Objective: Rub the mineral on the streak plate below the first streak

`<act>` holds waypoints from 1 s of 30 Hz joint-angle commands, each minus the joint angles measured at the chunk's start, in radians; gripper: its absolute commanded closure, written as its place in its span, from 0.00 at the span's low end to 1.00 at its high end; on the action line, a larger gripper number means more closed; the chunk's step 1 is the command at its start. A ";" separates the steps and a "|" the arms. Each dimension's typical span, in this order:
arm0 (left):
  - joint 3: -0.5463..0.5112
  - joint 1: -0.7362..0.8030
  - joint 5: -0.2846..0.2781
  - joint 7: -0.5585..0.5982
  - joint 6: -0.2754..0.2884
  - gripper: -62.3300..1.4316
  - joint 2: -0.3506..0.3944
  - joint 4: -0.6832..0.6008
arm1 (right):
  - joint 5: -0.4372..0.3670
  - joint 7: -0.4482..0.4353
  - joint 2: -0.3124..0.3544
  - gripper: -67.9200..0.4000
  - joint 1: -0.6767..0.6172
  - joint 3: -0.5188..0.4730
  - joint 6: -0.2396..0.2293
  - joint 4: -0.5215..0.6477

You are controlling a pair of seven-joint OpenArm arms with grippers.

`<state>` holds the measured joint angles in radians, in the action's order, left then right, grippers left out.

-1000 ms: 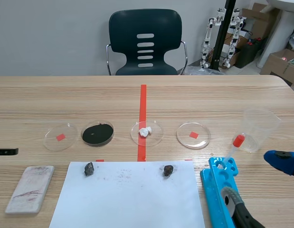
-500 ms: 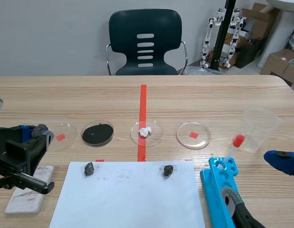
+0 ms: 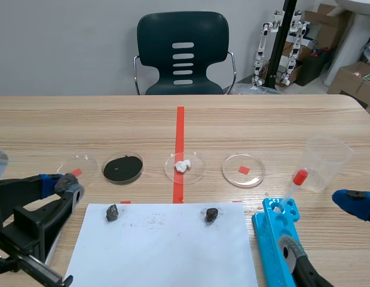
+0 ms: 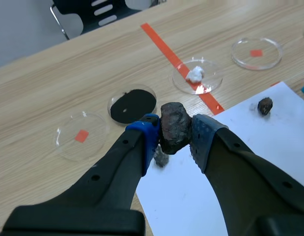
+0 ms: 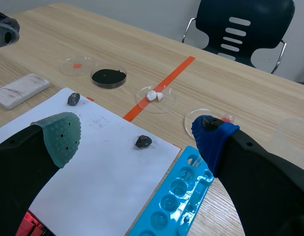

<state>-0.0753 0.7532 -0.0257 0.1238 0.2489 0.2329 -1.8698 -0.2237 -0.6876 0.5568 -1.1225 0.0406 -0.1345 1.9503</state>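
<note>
My left gripper (image 4: 174,136) is shut on a dark reddish-brown mineral (image 4: 175,127), held above the table near the white paper's left corner. In the scene view that gripper (image 3: 70,184) sits at the lower left, and its arm hides the streak plate. In the right wrist view the white streak plate (image 5: 21,90) lies left of the paper (image 5: 97,162), with faint reddish marks on it. My right gripper (image 5: 137,132) is open and holds nothing, hanging over the table's right side by the blue rack (image 5: 176,196).
On the white paper (image 3: 164,248) lie two small dark rocks (image 3: 112,212) (image 3: 211,214). Behind it stand several petri dishes: one with black powder (image 3: 122,168), one with white bits (image 3: 185,166). At the right are the blue rack (image 3: 274,236), a dropper (image 3: 294,185) and a plastic cup (image 3: 326,160).
My left arm has come in from the left with the mineral in its gripper and moved right and toward the near edge. It now covers the streak plate.
</note>
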 commanded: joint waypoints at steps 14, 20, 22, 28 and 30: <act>-0.005 0.016 0.020 0.037 0.002 0.89 -0.005 -0.011 | -0.004 -0.015 0.000 0.30 0.009 -0.007 0.003 0.006; -0.005 0.016 0.019 0.037 0.002 0.89 -0.005 -0.011 | -0.004 -0.015 0.000 0.30 0.009 -0.007 0.003 0.006; -0.005 0.016 0.019 0.037 0.002 0.89 -0.005 -0.011 | -0.004 -0.015 0.000 0.30 0.009 -0.007 0.003 0.006; -0.005 0.016 0.019 0.037 0.002 0.89 -0.005 -0.011 | -0.004 -0.015 0.000 0.30 0.009 -0.007 0.003 0.006; -0.005 0.016 0.019 0.037 0.002 0.89 -0.005 -0.011 | -0.004 -0.015 0.000 0.30 0.009 -0.007 0.003 0.006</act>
<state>-0.0753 0.7696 -0.0002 0.1429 0.2485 0.2329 -1.8698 -0.2237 -0.6876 0.5568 -1.1225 0.0406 -0.1345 1.9503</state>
